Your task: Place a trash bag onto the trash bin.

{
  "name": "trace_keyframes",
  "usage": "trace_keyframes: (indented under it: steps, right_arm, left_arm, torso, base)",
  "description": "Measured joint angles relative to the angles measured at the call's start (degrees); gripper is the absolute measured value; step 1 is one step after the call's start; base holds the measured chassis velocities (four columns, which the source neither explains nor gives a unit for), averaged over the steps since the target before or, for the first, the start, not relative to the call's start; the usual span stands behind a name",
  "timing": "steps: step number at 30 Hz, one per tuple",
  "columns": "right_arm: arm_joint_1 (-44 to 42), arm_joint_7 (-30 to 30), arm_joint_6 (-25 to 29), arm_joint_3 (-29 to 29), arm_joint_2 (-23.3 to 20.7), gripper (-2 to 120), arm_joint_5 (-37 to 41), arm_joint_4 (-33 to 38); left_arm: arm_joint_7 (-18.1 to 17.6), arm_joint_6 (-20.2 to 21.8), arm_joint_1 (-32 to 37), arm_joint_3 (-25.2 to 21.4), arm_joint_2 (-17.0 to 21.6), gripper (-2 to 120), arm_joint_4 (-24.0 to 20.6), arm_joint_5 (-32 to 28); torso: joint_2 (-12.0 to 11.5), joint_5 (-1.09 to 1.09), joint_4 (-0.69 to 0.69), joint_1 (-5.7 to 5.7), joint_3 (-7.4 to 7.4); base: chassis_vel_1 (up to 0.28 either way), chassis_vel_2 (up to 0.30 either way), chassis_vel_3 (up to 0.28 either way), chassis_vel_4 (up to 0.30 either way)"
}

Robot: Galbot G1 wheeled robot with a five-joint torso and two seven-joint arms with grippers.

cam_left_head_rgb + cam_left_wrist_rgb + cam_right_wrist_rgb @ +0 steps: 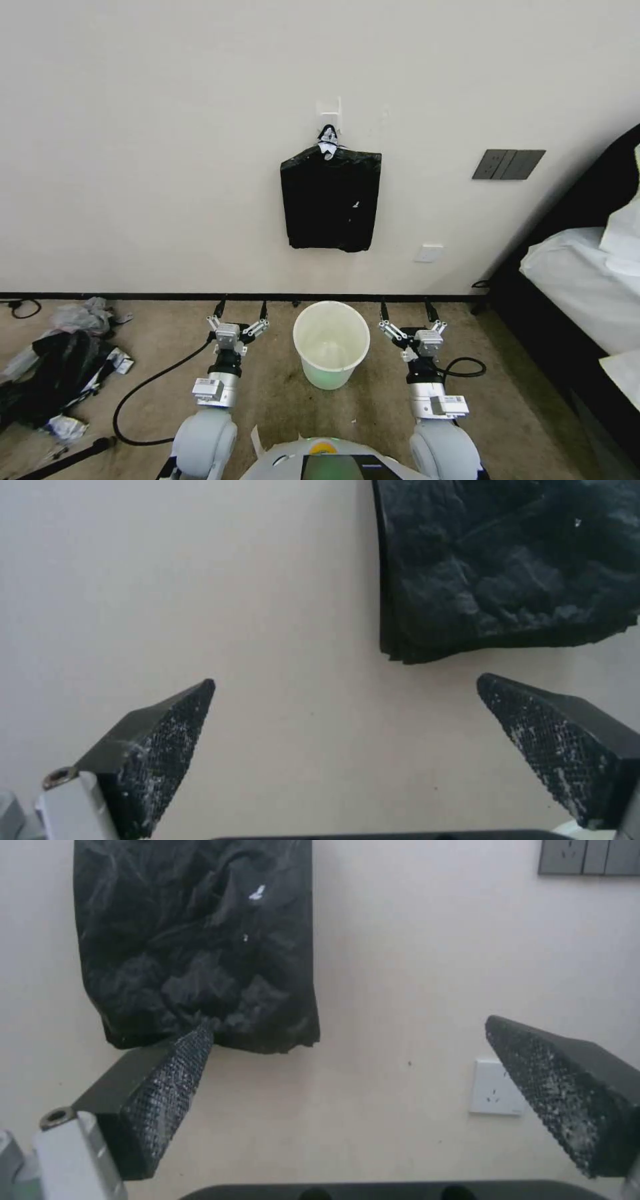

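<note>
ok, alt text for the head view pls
An unlined cream trash bin stands on carpet by a wall, between the open left gripper and open right gripper. A bundle of black bags hangs from a wall hook above; plastic litter lies at left.

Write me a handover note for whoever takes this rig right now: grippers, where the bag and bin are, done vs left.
Left gripper: open, empty, held low over the carpet to the left of the bin.
Right gripper: open, empty, held low to the right of the bin.
Small round pale cream plastic bin: upright on the carpet between the two arms, near the wall, no liner in it.
Flat bundle of black plastic bags: hanging from a white wall hook above the bin, untouched.
Done: both arms face the wall below the bundle.
Left: pull one bag from the bundle, open it, fit it over the bin's rim.
</note>
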Motion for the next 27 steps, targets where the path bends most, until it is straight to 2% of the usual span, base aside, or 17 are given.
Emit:
trace_keyframes:
  steps: [4, 6, 7, 9, 10, 13, 14, 16, 17, 18, 21, 22, 25, 26, 27]
  right_arm:
    - [0.26, -0.13, -0.26, -0.02, -0.14, 100, 0.58, -0.27]
    - [1.55, -2.24, -0.40, -0.13, -0.96, 100, 5.72, -0.79]
    - [1.55, -2.24, -0.40, -0.13, -0.96, 100, 5.72, -0.79]
    - [3.86, -4.96, -3.37, -1.03, -2.27, 100, 18.07, -0.59]
    - [3.86, -4.96, -3.37, -1.03, -2.27, 100, 18.07, -0.59]
    - [8.25, -7.09, -9.59, -1.95, -4.39, 100, 30.76, 0.11]
    - [8.25, -7.09, -9.59, -1.95, -4.39, 100, 30.76, 0.11]
    - [10.80, -7.63, -12.90, -2.39, -5.87, 100, 36.49, 0.69]
    - [13.55, -7.86, -15.62, -2.77, -7.61, 100, 42.09, 1.12]
    - [13.55, -7.86, -15.62, -2.77, -7.61, 100, 42.09, 1.12]
    - [20.73, -7.61, -20.26, -3.08, -11.32, 100, 53.02, 1.52]
    - [20.73, -7.61, -20.26, -3.08, -11.32, 100, 53.02, 1.52]
    - [28.38, -6.32, -24.59, -3.02, -13.61, 100, 63.87, 1.41]
    - [28.38, -6.32, -24.59, -3.02, -13.61, 100, 63.87, 1.41]
    - [30.77, -5.76, -26.59, -2.88, -14.04, 100, 67.98, 1.24]
  left_arm:
    - [0.08, 0.00, -0.05, 0.19, -0.04, 100, 0.14, 0.00]
    - [0.46, 0.00, -0.10, 0.42, -0.04, 100, 0.40, 0.02]
    - [0.46, 0.00, -0.10, 0.42, -0.04, 100, 0.40, 0.02]
    - [0.89, -0.01, 0.08, 0.44, 0.07, 100, 0.51, 0.06]
    - [0.89, -0.01, 0.08, 0.44, 0.07, 100, 0.51, 0.06]
    - [1.19, -0.13, 0.42, 0.44, 0.12, 100, 0.53, 0.19]
    - [1.19, -0.13, 0.42, 0.44, 0.12, 100, 0.53, 0.19]
    - [1.26, -0.15, 0.56, 0.46, 0.08, 100, 0.33, 0.32]
    - [1.30, -0.15, 0.72, 0.49, -0.03, 100, 0.13, 0.45]
    - [1.30, -0.15, 0.72, 0.49, -0.03, 100, 0.13, 0.45]
    - [1.35, -0.16, 1.21, 0.52, -0.21, 100, -0.07, 1.03]
    - [1.35, -0.16, 1.21, 0.52, -0.21, 100, -0.07, 1.03]
    - [1.36, -0.32, 1.67, 0.53, -0.53, 100, -0.13, 1.62]
    - [1.36, -0.32, 1.67, 0.53, -0.53, 100, -0.13, 1.62]
    - [1.36, -0.40, 1.77, 0.53, -0.63, 100, -0.14, 1.74]
  torso:
    - [0.00, -0.01, 0.00, 0.00, 0.00]
    - [0.00, 0.00, -0.01, 0.00, 0.00]
    - [0.00, 0.00, -0.01, 0.00, 0.00]
    - [0.00, 0.00, 0.00, 0.00, 0.00]
    - [0.00, 0.00, 0.00, 0.00, 0.00]
    - [0.00, 0.00, 0.00, 0.00, 0.00]
    - [0.00, 0.00, 0.00, 0.00, 0.00]
    - [0.00, 0.00, 0.00, 0.00, 0.00]
    - [0.00, 0.00, 0.00, 0.00, 0.00]
    - [0.00, 0.00, 0.00, 0.00, 0.00]
    - [0.00, 0.00, 0.00, 0.00, 0.00]
    - [0.00, 0.00, 0.00, 0.00, 0.00]
    - [0.00, 0.00, 0.01, 0.00, 0.00]
    - [0.00, 0.00, 0.01, 0.00, 0.00]
    - [0.00, 0.00, -0.01, 0.00, 0.00]
  base:
    - [0.000, 0.000, 0.000, 0.000]
    - [0.000, 0.000, 0.000, 0.000]
    - [0.000, 0.000, 0.000, 0.000]
    - [0.000, 0.000, 0.000, 0.000]
    - [0.000, 0.000, 0.000, 0.000]
    - [0.000, 0.000, 0.000, 0.000]
    - [0.000, 0.000, 0.000, 0.000]
    - [0.000, 0.000, 0.000, 0.000]
    - [0.000, 0.000, 0.000, 0.000]
    - [0.000, 0.000, 0.000, 0.000]
    - [0.000, 0.000, 0.000, 0.000]
    - [0.000, 0.000, 0.000, 0.000]
    - [0.000, 0.000, 0.000, 0.000]
    - [0.000, 0.000, 0.000, 0.000]
    - [0.000, 0.000, 0.000, 0.000]
